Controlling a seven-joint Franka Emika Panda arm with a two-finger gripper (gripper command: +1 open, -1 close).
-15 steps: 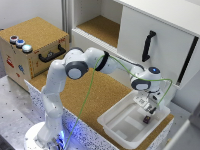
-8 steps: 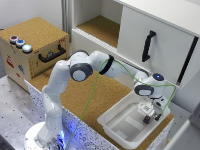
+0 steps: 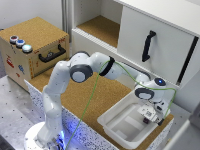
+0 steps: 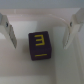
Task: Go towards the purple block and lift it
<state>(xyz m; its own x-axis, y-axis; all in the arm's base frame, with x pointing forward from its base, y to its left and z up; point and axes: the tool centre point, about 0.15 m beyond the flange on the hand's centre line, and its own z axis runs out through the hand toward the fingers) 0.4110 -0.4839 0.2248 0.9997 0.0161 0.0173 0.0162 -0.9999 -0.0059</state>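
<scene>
The purple block is a small dark cube with a yellow mark on its lighter top face. It rests on the floor of the white tray. In the exterior view it shows only as a dark spot under the hand. My gripper hangs low inside the tray at the exterior view's right. In the wrist view the gripper is open. Its two fingers stand on either side of the block, apart from it.
The tray sits on a cork-topped counter. A white cabinet with a black handle rises close behind the arm. A cork box with coloured buttons stands at the exterior view's left. The tray walls are close around the fingers.
The arm has stretched out and the gripper has come down into the tray, ending over the block. The block has not moved.
</scene>
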